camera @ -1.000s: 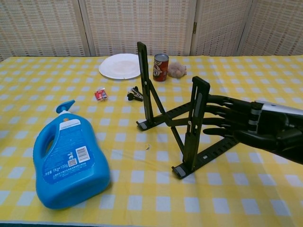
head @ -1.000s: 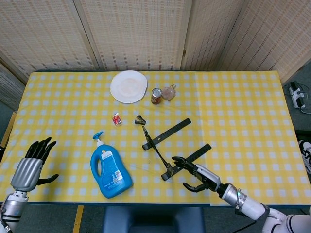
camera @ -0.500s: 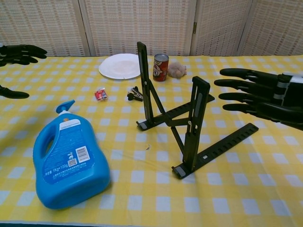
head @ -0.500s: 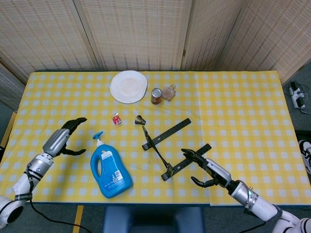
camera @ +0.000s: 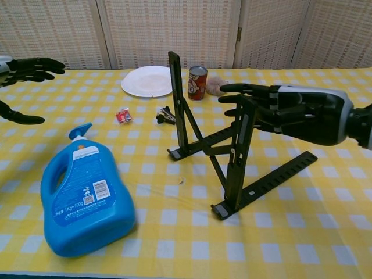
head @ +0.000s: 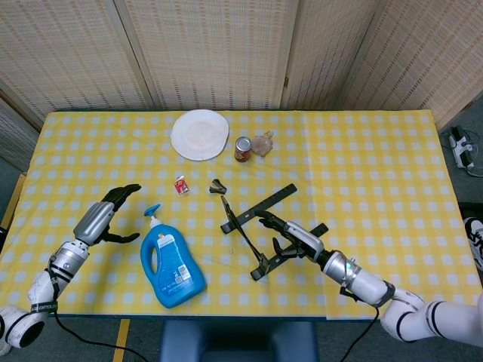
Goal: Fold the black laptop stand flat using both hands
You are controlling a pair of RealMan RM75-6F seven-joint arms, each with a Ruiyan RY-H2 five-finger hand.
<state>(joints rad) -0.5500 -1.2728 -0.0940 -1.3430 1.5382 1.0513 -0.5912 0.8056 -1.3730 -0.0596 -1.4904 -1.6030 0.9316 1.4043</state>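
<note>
The black metal laptop stand (camera: 232, 151) looks rigid, light and hinged; grip its upright bars. Right robot hand (camera: 273, 107) spread at one bar; left robot hand (head: 106, 215) empty, fingers apart.

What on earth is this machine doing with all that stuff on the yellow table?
It is about to fold up the black laptop stand, which is propped open with two uprights raised. The right robot hand has its fingers spread at the top of the nearer upright, not visibly gripping it. The left robot hand hovers open beside the blue bottle, well away from the stand. Nothing is folded yet.
</note>
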